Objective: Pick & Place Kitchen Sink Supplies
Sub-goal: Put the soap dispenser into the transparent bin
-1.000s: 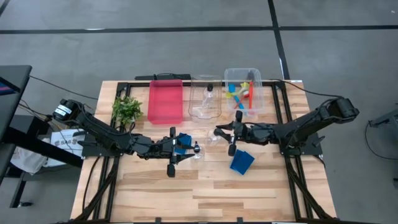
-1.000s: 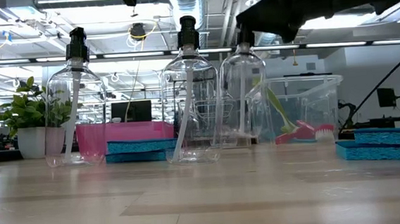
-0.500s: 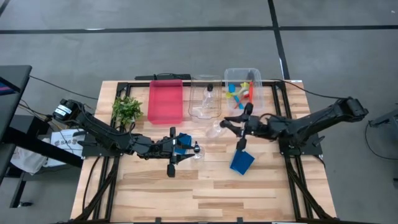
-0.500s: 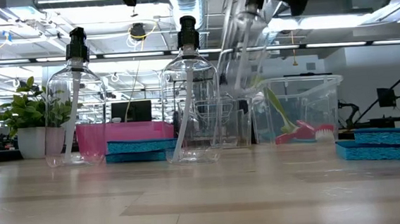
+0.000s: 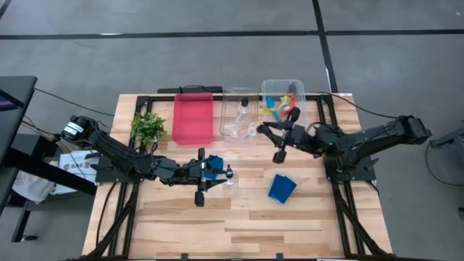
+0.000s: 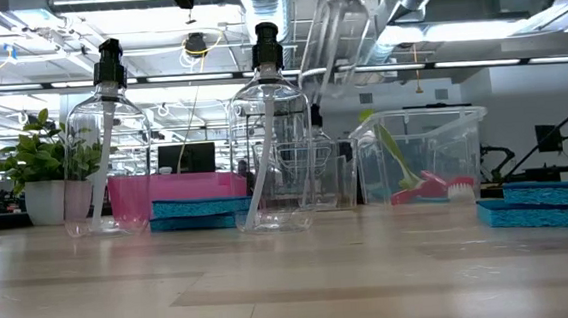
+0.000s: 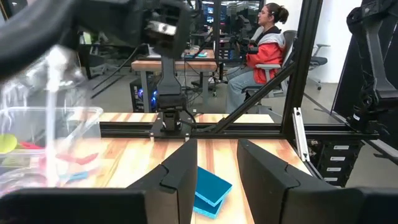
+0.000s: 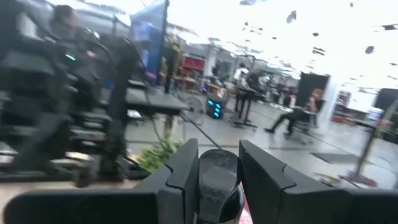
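Though blurred, plant (image 5: 148, 127) beside red tray (image 5: 193, 118)

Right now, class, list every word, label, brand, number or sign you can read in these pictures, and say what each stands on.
Nothing can be read with certainty.
Dark print on the white box beside the table: too small to read.
No label shows on the clear bottles.
Screens in the room behind: too blurred to read.

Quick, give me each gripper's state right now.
Left gripper: open, holding nothing, low beside a blue sponge.
Right gripper: shut on a clear pump bottle, lifted.
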